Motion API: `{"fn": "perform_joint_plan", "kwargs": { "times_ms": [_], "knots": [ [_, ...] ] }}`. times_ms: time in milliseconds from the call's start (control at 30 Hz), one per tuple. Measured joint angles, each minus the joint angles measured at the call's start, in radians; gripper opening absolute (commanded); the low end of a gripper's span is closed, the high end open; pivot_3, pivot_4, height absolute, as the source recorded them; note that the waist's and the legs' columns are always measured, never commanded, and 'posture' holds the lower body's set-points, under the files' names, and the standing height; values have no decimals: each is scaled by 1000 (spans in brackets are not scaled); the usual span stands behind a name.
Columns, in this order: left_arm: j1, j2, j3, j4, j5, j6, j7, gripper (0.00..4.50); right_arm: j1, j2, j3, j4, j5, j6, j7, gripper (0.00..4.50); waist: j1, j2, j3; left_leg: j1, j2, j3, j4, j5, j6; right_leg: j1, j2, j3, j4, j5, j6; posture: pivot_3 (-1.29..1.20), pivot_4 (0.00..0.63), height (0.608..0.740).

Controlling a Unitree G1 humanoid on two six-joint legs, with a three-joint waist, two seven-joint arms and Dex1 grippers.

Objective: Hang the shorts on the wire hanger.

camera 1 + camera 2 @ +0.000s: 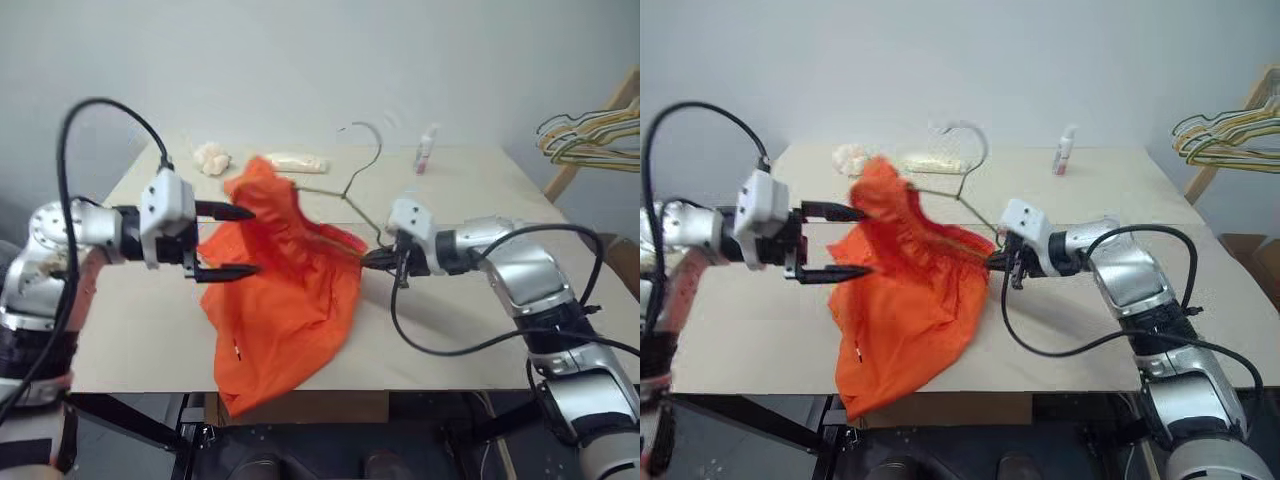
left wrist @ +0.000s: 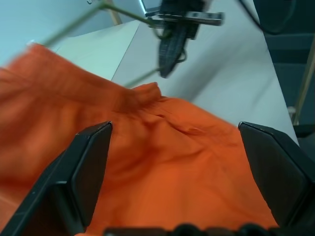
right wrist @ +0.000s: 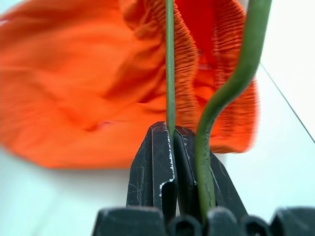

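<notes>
The bright orange shorts (image 1: 285, 300) hang in a bunch over the middle of the table, with their lower end at the front edge. The thin olive wire hanger (image 1: 379, 148) is tilted above the table with its hook up at the back. Its arms run into the gathered waistband and are partly hidden by fabric. My right gripper (image 1: 365, 260) is shut on the hanger wire (image 3: 170, 59) at the right side of the shorts. My left gripper (image 1: 252, 240) stands wide open at the left side of the shorts, its fingertips (image 2: 101, 142) at the cloth.
At the back of the table (image 1: 480, 330) lie a white crumpled lump (image 1: 211, 157), a pale long packet (image 1: 295, 161) and a small bottle (image 1: 426, 150). A bunch of mixed-colour hangers (image 1: 590, 140) hangs on a wooden rack beyond the right edge.
</notes>
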Motion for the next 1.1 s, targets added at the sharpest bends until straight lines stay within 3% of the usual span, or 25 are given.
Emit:
{"fn": "perform_joint_plan", "kwargs": {
  "times_ms": [100,200,400,667,800,1100],
  "knots": [
    [-74,81,6,69,11,-61,-122,4467,-8,1,42,-20,-24,2,-3,0,-12,0,0,1,0,1,0,0,0,0,0,0,0,0,0,-53,0,740],
    [-129,94,-1,136,39,-123,-182,4467,-24,-1,79,-16,-55,4,-2,0,-16,0,0,1,0,2,0,0,0,1,0,0,0,0,0,-56,0,740],
    [-286,0,-111,360,207,-283,-197,4467,-81,0,121,-8,-98,29,20,0,-12,0,0,0,0,2,1,0,0,1,0,-1,0,0,0,-65,0,740],
    [-376,-132,-281,636,421,-482,-224,4467,-119,-1,144,-11,-105,58,48,0,-24,0,0,-2,0,2,1,0,0,-1,0,-1,4,0,0,-85,0,740],
    [-403,-176,-303,717,494,-526,-184,3626,-124,-1,144,-19,-99,83,63,0,-30,0,0,-3,0,2,2,0,1,-2,0,-1,5,0,0,-97,0,740],
    [-403,-195,-299,734,495,-519,-203,904,-141,7,144,-35,-96,153,54,0,-53,0,0,-8,1,-4,5,0,1,-6,0,-1,6,0,0,-102,0,740]
  ]
}}
